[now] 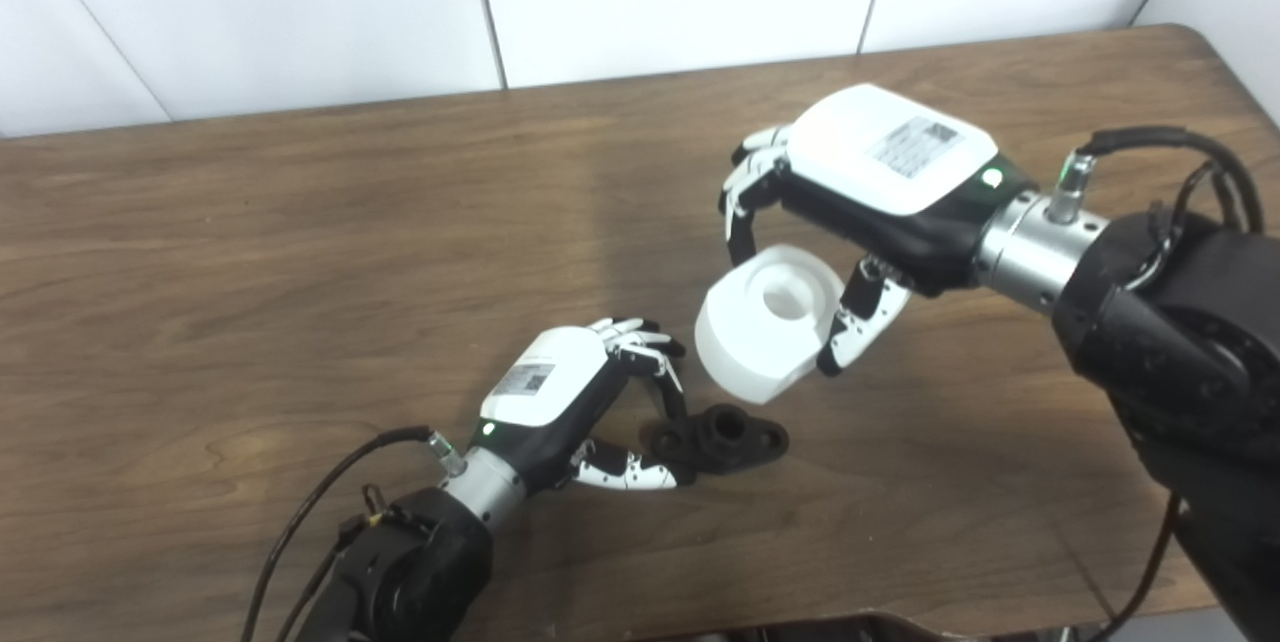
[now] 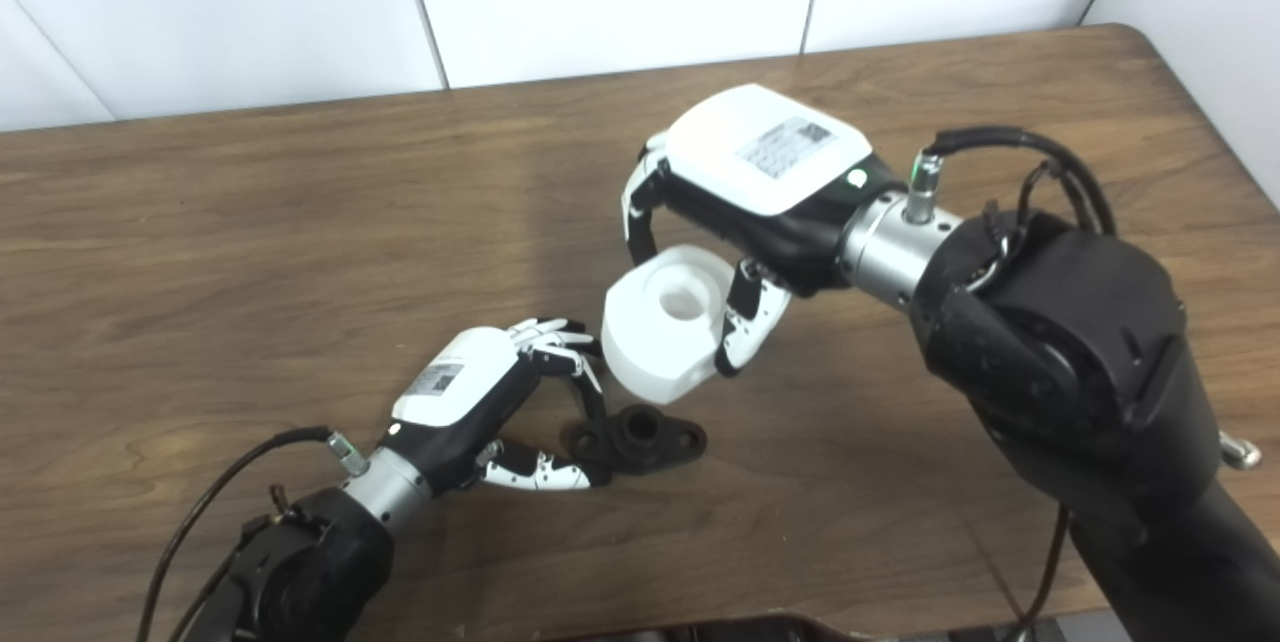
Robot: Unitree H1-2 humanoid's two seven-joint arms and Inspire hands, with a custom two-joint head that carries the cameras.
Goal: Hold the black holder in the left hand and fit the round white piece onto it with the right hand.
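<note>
Two hands work near the middle of the frame: the left hand (image 1: 575, 392) pinches one end of the black holder (image 1: 722, 436), steadying it on the table (image 1: 300, 272). Up and right, the right hand (image 1: 860, 192) has its fingers clamped round the round white piece (image 1: 765, 322), hole tipped up, ready to go on.

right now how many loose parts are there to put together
2. The round white piece is held up in the right hand, off the table. The black holder lies on the table, pinched at its near end by the left hand.

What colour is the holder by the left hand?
Black holder, matte, pinched by the left hand; clearest in the left eye view.
</note>
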